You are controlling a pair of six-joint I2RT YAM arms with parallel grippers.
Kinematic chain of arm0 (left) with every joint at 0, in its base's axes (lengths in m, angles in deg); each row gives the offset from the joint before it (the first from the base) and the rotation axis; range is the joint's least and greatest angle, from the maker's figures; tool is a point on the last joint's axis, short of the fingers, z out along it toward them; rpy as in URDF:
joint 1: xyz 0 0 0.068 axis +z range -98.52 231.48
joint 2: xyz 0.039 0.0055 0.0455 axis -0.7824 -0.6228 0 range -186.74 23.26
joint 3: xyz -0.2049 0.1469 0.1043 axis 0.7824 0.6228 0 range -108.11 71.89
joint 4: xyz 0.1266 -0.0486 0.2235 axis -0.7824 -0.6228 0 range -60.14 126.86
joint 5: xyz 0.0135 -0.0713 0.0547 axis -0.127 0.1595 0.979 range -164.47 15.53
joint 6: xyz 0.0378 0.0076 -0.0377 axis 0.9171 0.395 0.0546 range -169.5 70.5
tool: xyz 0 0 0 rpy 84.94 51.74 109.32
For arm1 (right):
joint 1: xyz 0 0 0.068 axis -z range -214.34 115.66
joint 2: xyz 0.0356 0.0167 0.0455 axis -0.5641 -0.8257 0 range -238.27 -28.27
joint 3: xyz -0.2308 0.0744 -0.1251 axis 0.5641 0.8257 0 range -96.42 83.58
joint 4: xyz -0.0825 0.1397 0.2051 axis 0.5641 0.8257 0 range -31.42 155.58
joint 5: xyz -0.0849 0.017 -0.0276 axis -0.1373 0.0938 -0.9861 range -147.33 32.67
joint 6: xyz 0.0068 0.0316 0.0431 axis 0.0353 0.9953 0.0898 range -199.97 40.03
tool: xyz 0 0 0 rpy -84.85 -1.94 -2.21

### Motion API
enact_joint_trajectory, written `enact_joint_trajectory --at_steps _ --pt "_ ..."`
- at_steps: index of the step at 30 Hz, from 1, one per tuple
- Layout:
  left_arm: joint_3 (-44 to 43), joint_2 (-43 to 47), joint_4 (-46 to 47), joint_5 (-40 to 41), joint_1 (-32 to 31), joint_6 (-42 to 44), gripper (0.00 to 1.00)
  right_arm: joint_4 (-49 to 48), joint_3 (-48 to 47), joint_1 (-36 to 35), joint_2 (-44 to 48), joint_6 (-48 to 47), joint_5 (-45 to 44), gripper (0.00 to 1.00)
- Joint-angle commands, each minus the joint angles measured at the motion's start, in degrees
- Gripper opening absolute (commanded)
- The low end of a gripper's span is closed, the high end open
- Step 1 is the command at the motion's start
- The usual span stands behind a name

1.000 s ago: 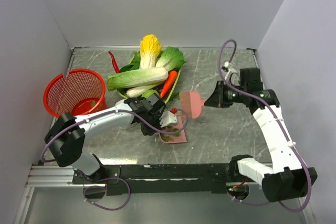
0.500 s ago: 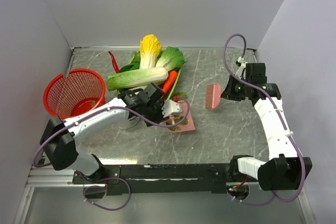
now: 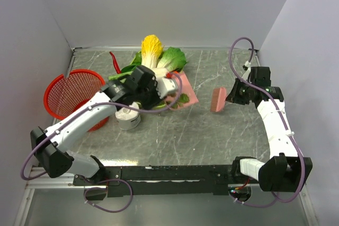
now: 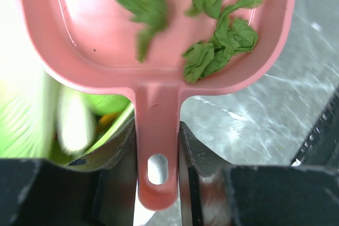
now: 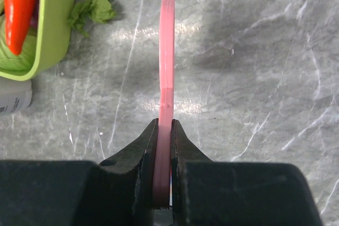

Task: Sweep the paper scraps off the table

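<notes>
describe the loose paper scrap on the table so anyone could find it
Find the lime-green vegetable tray; beside its rim lies a crumpled green paper scrap. Unlike the scraps in the pink dustpan, it is on bare tabletop.

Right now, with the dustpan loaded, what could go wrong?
The scraps lie loose in the dustpan, which the left pincer holds only by its narrow handle; a tilt on the way to the red basket could spill them. A stray scrap lies on the table beside the green tray and could be missed.
</notes>
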Motion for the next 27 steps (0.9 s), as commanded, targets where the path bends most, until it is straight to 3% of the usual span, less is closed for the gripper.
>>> enact_joint_trajectory --at_steps 1,10,15,19,27 --pt "-6.79 1.79 -2.18 3.99 8.42 -6.07 0.01 -2.24 0.6 0.82 0.32 2.24 1.4 0.0" --pt "-13.92 5.03 -3.59 7.33 25.39 -8.97 0.01 -3.92 1.65 2.14 -1.79 5.14 4.03 0.0" --pt "-13.66 7.23 -3.86 10.4 33.31 -11.86 0.01 -4.71 1.39 2.31 -4.25 6.02 5.18 0.0" --pt "-14.89 8.38 -4.21 10.58 43.22 -14.95 0.01 -5.5 2.18 2.23 -6.27 8.65 5.79 0.0" --pt "-11.11 14.08 -3.86 16.03 53.0 -12.58 0.01 -4.53 2.53 1.96 -9.0 8.75 5.27 0.0"
